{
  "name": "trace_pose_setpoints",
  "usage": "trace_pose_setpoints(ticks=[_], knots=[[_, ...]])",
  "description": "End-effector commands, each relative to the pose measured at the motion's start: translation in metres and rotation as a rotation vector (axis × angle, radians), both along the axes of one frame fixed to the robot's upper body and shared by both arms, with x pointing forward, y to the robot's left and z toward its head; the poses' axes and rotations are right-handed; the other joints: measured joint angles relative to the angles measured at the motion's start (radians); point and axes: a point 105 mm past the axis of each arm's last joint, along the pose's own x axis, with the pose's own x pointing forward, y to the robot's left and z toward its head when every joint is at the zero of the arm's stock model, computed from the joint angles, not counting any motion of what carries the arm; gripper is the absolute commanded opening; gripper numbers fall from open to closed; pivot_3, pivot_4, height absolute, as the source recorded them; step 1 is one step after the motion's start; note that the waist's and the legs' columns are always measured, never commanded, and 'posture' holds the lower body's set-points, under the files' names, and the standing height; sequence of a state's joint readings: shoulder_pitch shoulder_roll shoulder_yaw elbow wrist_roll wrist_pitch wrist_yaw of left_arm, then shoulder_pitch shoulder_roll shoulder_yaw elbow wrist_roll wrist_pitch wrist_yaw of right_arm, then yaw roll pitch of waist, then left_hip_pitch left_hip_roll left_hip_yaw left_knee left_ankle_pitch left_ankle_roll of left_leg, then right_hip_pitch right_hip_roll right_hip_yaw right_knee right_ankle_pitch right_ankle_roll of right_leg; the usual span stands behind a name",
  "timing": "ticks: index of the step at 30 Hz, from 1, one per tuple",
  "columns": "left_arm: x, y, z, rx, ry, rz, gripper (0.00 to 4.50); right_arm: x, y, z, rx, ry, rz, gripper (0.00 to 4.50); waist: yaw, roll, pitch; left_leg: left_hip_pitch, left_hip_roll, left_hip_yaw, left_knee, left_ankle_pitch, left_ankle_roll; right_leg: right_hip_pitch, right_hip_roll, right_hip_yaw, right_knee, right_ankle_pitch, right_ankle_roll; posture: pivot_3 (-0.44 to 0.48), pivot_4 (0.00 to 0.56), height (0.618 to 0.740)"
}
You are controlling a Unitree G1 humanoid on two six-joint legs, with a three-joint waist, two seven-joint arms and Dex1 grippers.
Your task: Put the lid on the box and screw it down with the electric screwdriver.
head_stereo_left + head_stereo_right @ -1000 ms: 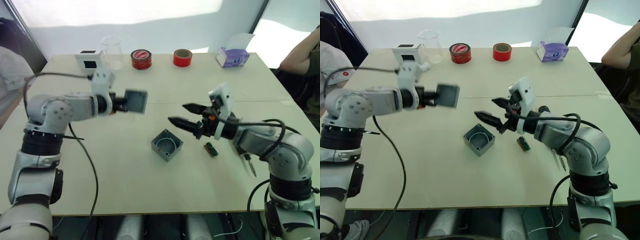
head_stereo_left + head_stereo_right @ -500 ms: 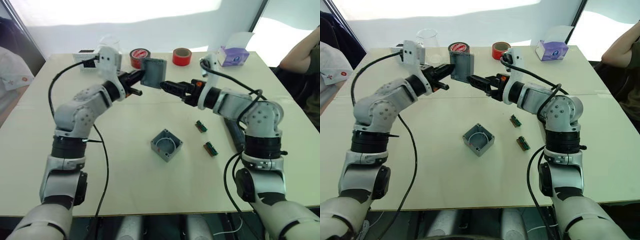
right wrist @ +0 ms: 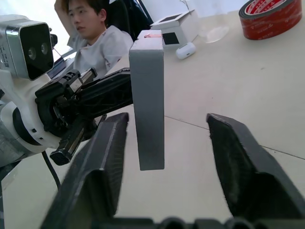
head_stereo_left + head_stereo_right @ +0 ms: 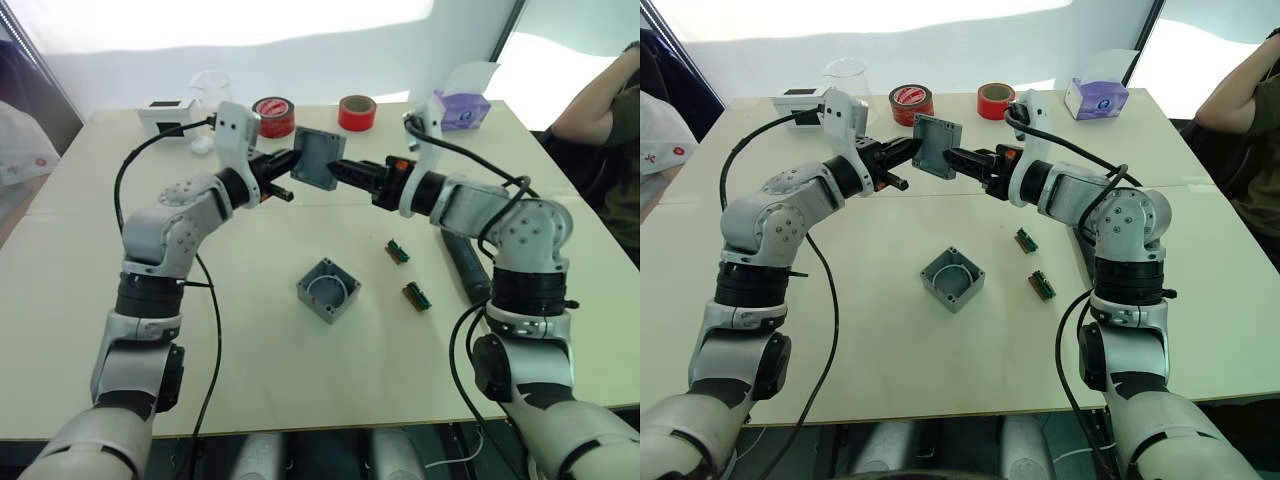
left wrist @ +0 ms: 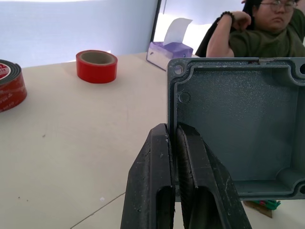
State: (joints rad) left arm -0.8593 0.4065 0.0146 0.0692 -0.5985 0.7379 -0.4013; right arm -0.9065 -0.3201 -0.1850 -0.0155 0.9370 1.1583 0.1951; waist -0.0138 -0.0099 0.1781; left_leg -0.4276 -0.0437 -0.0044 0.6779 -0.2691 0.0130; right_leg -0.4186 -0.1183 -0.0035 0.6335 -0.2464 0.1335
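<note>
The left claw pinches the lid upright by one edge, edge-on between the spread fingers of the right claw, above the tabletop.

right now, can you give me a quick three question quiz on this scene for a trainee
1. True or false: the shallow square grey lid lies flat on the table.
2. Which gripper is shut on the lid? A) left gripper B) right gripper
3. Fill in: the deep square grey box sits open side up on the ____.

Key:
1. False. It is held up in the air, on edge.
2. A. The right gripper's open fingers straddle the lid's edge and are still closing.
3. The cream table, with two small green-brown blocks beside the box.
</note>
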Motion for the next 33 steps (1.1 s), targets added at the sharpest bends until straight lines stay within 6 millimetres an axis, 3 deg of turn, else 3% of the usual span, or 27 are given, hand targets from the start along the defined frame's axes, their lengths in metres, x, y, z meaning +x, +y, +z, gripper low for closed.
trace_pose_setpoints(ticks=[1, 3, 7, 11, 15, 17, 20, 24, 27, 29, 30, 31, 33], knots=[[-0.010, -0.007, 0.024, -0.016, -0.085, -0.041, 0.00, -0.002, 0.001, 0.017, 0.013, -0.066, -0.013, 0.98, 0.000, 0.000, 0.000, 0.000, 0.000, 0.000, 0.000, 0.000, 0.000, 0.000, 0.000, 0.000, 0.000, 0.000, 0.000, 0.000, 0.150, 0.740], [-0.011, -0.008, 0.023, -0.011, -0.086, -0.049, 0.00, -0.002, 0.001, 0.017, 0.014, -0.065, -0.015, 0.25, 0.000, 0.000, 0.000, 0.000, 0.000, 0.000, 0.000, 0.000, 0.000, 0.000, 0.000, 0.000, 0.000, 0.000, 0.000, 0.000, 0.150, 0.740], [-0.011, -0.008, 0.021, -0.008, -0.082, -0.053, 0.00, -0.003, 0.001, 0.016, 0.018, -0.062, -0.016, 0.12, 0.000, 0.000, 0.000, 0.000, 0.000, 0.000, 0.000, 0.000, 0.000, 0.000, 0.000, 0.000, 0.000, 0.000, 0.000, 0.000, 0.150, 0.740], [-0.010, -0.006, 0.019, -0.002, -0.081, -0.046, 1.32, -0.008, 0.005, 0.017, 0.019, -0.075, 0.015, 0.12, 0.000, 0.000, 0.000, 0.000, 0.000, 0.000, 0.000, 0.000, 0.000, 0.000, 0.000, 0.000, 0.000, 0.000, 0.000, 0.000, 0.150, 0.740], [-0.011, -0.001, 0.018, -0.015, -0.083, -0.051, 3.06, -0.008, 0.002, 0.015, 0.008, -0.077, 0.001, 0.12, 0.000, 0.000, 0.000, 0.000, 0.000, 0.000, 0.000, 0.000, 0.000, 0.000, 0.000, 0.000, 0.000, 0.000, 0.000, 0.000, 0.150, 0.740], [-0.016, 0.014, 0.028, -0.075, -0.072, -0.085, 3.78, -0.009, -0.001, 0.015, -0.009, -0.101, -0.011, 0.12, -0.001, 0.000, 0.000, 0.000, 0.000, 0.000, 0.000, 0.000, 0.000, -0.001, 0.000, 0.000, 0.000, 0.000, 0.000, 0.000, 0.150, 0.740], [-0.029, 0.033, 0.041, -0.106, -0.055, -0.147, 3.78, -0.017, -0.015, 0.021, -0.102, -0.250, -0.062, 0.12, -0.004, 0.000, 0.000, -0.001, 0.000, 0.000, 0.000, 0.000, 0.000, -0.001, 0.000, 0.000, 0.000, 0.000, 0.000, 0.000, 0.150, 0.740], [-0.039, 0.051, 0.040, -0.061, -0.013, -0.166, 3.78, -0.041, -0.034, 0.015, -0.305, -0.500, -0.135, 0.12, 0.001, 0.000, 0.000, -0.002, 0.000, 0.000, -0.001, 0.000, 0.001, -0.002, 0.000, 0.000, 0.000, 0.000, 0.000, 0.000, 0.150, 0.740], [-0.039, 0.049, 0.022, 0.038, 0.041, -0.177, 3.20, -0.070, -0.032, -0.008, -0.697, -0.817, -0.141, 0.12, 0.006, 0.000, 0.000, -0.001, 0.000, 0.000, 0.000, -0.001, 0.001, -0.001, 0.000, 0.000, -0.001, 0.000, 0.000, 0.000, 0.150, 0.740], [-0.040, 0.042, 0.013, 0.091, 0.055, -0.199, 2.55, -0.083, -0.027, -0.030, -0.881, -0.962, -0.084, 0.12, 0.003, 0.000, 0.001, -0.001, -0.001, 0.000, 0.000, -0.001, 0.001, -0.001, 0.000, 0.000, -0.002, 0.000, 0.001, 0.000, 0.150, 0.740], [-0.040, 0.036, 0.009, 0.110, 0.061, -0.224, 1.96, -0.087, -0.026, -0.042, -0.971, -1.037, -0.072, 0.12, 0.002, -0.001, 0.001, -0.001, -0.001, 0.000, 0.001, -0.001, 0.001, 0.000, 0.000, 0.000, -0.002, 0.000, 0.001, 0.000, 0.150, 0.740], [-0.040, 0.031, 0.006, 0.125, 0.063, -0.245, 1.79, -0.091, -0.024, -0.053, -1.043, -1.103, -0.048, 0.12, 0.002, -0.001, 0.001, -0.001, -0.002, 0.000, 0.001, 0.000, 0.001, 0.000, 0.000, 0.000, -0.002, 0.000, 0.001, 0.000, 0.150, 0.740], [-0.039, 0.021, 0.002, 0.151, 0.063, -0.282, 1.00, -0.094, -0.023, -0.069, -1.180, -1.244, -0.021, 0.12, 0.002, -0.001, 0.001, -0.001, -0.003, 0.001, 0.002, 0.000, 0.000, 0.000, 0.000, 0.000, -0.001, 0.000, 0.001, 0.000, 0.150, 0.740]])
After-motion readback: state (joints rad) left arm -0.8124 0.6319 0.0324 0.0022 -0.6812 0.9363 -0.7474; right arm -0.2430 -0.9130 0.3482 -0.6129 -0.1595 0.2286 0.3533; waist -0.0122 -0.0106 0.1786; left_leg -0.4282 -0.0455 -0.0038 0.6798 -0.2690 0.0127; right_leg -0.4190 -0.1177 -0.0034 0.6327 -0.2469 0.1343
